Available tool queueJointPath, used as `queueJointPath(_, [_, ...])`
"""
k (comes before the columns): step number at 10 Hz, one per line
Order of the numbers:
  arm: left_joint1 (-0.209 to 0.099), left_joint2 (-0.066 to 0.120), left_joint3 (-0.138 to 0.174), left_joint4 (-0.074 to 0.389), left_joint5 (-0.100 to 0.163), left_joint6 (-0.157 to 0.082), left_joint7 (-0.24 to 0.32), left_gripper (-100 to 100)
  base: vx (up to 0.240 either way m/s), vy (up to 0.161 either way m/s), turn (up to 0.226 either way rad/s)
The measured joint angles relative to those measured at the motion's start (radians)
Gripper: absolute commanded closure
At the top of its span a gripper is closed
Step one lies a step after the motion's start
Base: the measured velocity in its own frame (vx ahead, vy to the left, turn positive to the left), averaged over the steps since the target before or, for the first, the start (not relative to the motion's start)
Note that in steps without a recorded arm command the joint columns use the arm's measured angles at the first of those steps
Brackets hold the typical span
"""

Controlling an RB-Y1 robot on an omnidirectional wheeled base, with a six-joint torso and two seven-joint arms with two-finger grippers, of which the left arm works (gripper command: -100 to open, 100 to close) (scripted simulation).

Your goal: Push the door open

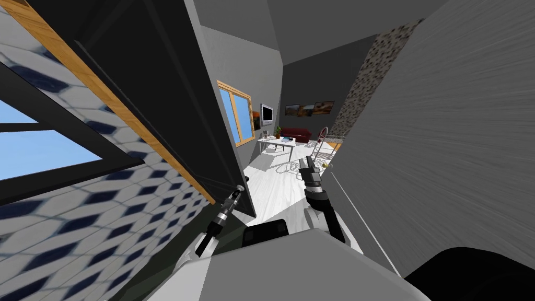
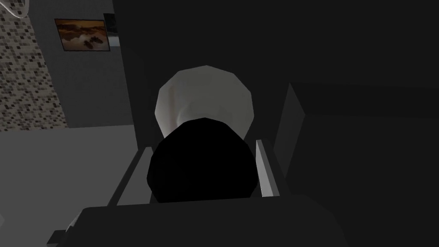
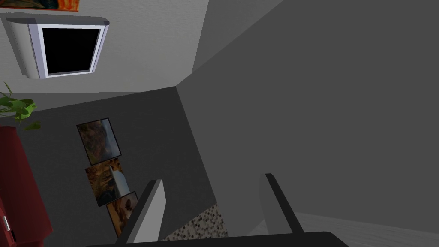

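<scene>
The dark door (image 1: 172,104) stands swung in at my left, its free edge beside the doorway gap. A black round knob (image 2: 201,163) on a pale round base plate (image 2: 205,94) sticks out from the door face (image 2: 343,64). My left gripper (image 2: 202,144) is open, with a finger on each side of the knob, close to it. In the head view the left gripper (image 1: 237,192) sits at the door's edge just under the knob (image 1: 245,179). My right gripper (image 1: 308,166) hangs open in the gap, holding nothing, its fingers (image 3: 150,206) pointing into the room beyond.
A grey wall (image 1: 444,157) runs close along my right. A blue-patterned tiled wall (image 1: 104,219) with a window lies on my left. Through the gap lie white floor (image 1: 277,183), a white table (image 1: 277,142), a red sofa (image 1: 298,134) and a metal-framed cart (image 1: 316,154).
</scene>
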Motion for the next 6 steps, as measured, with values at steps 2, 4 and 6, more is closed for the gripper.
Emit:
queueJointPath(2, [-0.011,-0.009,0.004,0.017,0.015,-0.003,0.042,100,0.029,-0.006,-0.047])
queueJointPath(4, [-0.014,-0.015,0.007,0.019,0.035,-0.003,0.096,100,0.036,-0.002,-0.052])
queueJointPath(6, [-0.014,-0.024,0.011,0.015,0.055,0.005,0.152,100,0.03,-0.003,-0.041])
